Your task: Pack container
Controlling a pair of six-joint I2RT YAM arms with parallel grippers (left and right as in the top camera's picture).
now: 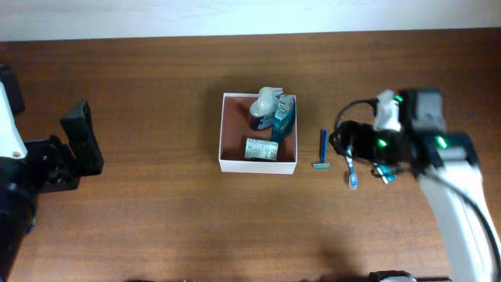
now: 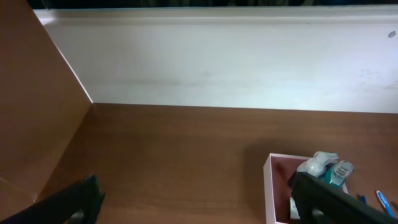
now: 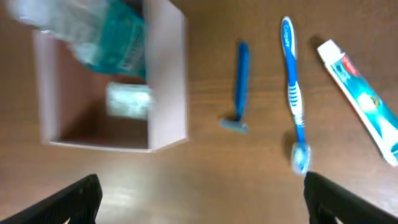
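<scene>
Container (image 1: 258, 166) sat at the middle of the wooden table (image 1: 156, 219), with a few toiletries (image 1: 270, 110) inside. Just to its right lay a blue razor (image 3: 239, 84), a toothbrush (image 3: 292, 93) and a toothpaste tube (image 3: 360, 99). The left gripper (image 2: 194, 180) and right gripper (image 3: 200, 180) were both spread wide, grasping nothing.

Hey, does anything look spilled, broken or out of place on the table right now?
Nothing looks spilled or damaged. The only loose ends are the razor, toothbrush and toothpaste tube, lying on the table beside the container rather than in it. Inside, the bottles are bunched in one corner, with the small packet lying flat.
</scene>
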